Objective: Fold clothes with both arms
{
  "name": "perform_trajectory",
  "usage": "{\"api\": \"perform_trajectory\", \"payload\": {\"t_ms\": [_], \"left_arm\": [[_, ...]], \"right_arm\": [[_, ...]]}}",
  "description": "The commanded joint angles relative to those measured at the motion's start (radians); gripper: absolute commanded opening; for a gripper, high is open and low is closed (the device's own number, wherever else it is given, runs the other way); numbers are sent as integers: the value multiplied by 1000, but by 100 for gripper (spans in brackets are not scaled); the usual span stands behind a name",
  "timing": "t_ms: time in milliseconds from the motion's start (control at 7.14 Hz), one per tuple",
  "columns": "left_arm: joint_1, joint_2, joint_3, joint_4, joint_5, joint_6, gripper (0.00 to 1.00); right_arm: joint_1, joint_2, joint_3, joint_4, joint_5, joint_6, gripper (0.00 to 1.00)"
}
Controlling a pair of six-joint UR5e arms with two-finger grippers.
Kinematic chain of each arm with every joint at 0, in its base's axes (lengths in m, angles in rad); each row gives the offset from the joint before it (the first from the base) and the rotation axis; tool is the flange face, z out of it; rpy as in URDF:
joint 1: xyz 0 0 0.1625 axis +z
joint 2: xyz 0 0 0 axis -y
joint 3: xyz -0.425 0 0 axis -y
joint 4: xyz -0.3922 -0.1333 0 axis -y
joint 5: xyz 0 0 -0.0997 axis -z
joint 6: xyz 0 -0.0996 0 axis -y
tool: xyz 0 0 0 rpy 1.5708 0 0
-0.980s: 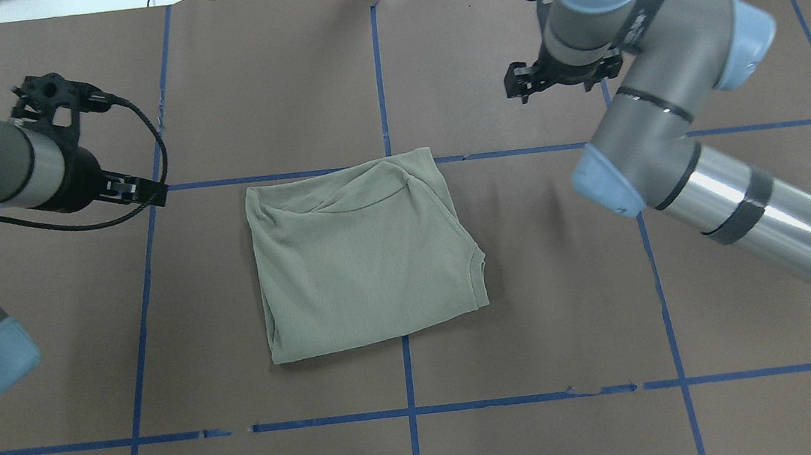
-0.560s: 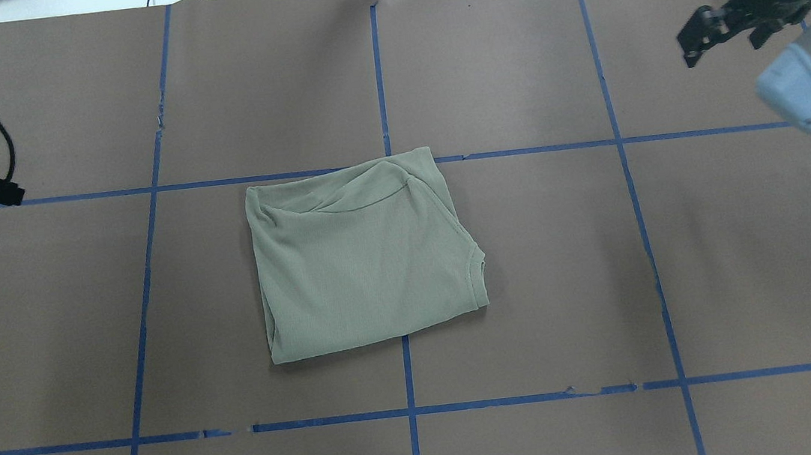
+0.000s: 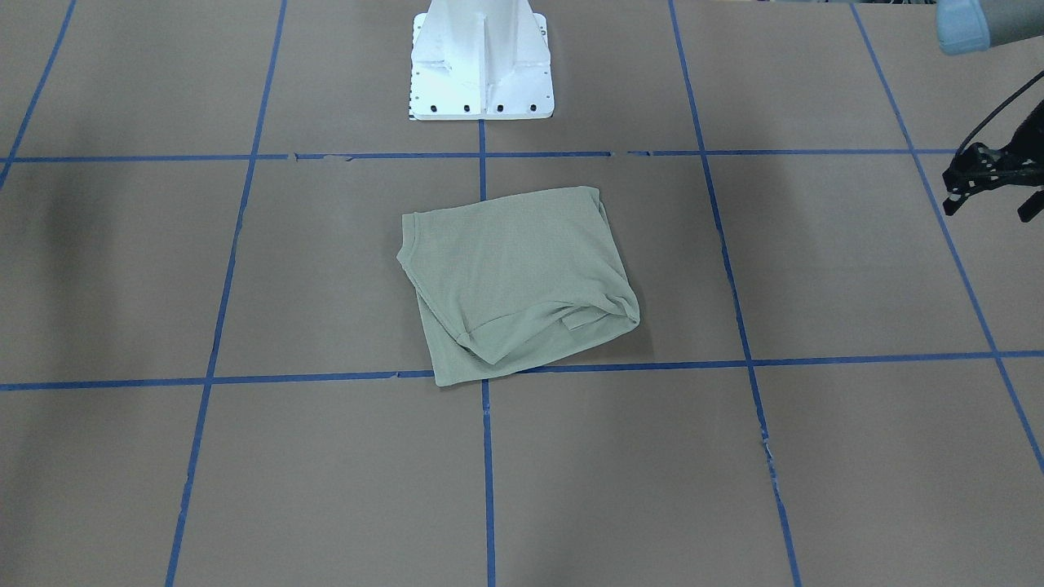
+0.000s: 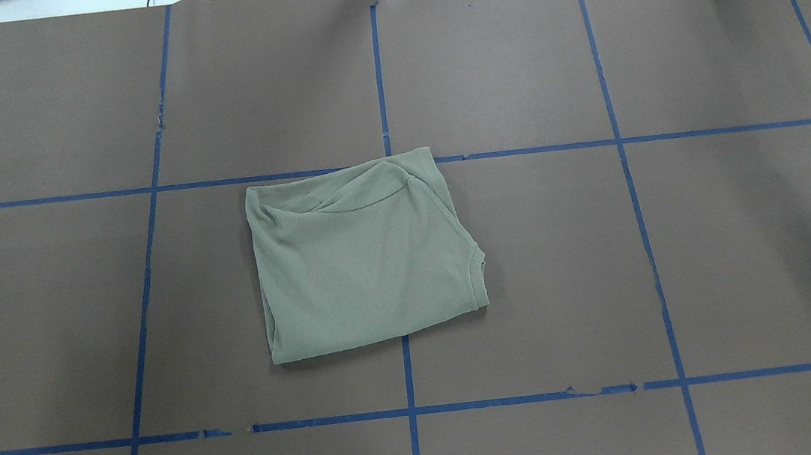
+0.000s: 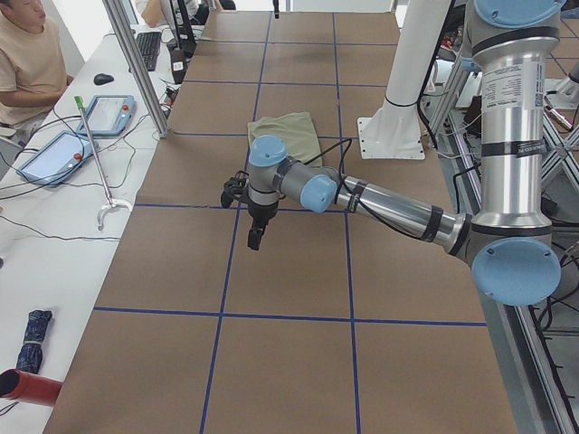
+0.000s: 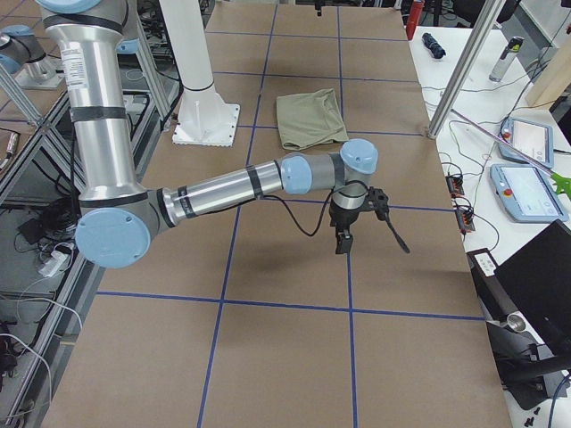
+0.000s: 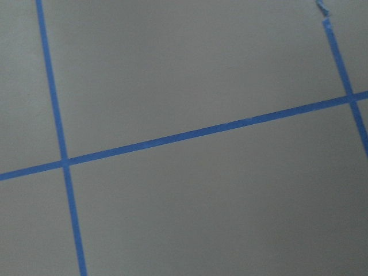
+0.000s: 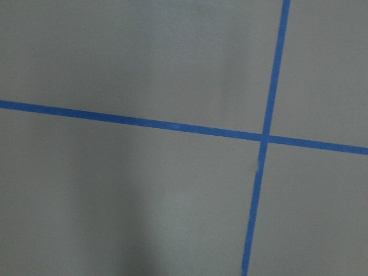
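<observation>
Loosely folded, the shirt (image 4: 367,254) lies well apart from the left gripper (image 5: 256,238).

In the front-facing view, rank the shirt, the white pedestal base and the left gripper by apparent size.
Largest to smallest:
shirt
white pedestal base, cropped at top
left gripper, partly cut off at the frame's edge

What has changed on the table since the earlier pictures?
Both arms drew back outward, the left arm leftward and the right arm rightward, out of the overhead view. Nothing was taken hold of or let go. The folded shirt stayed in place.
</observation>
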Motion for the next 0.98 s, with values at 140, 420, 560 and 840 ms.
{"api": "perform_trajectory", "payload": {"t_ms": [140, 420, 560, 840], "left_arm": [[-195, 45, 120, 29, -77, 291, 100], [-251, 37, 111, 173, -106, 293, 100], [-253, 43, 117, 180, -112, 302, 100], [-253, 40, 111, 204, -112, 340, 100]], "right_arm": [[66, -111, 28, 5, -3, -28, 100], [66, -111, 28, 5, -3, -25, 100], [66, -111, 28, 5, -2, -25, 100], [66, -111, 28, 5, -3, -25, 100]]}}
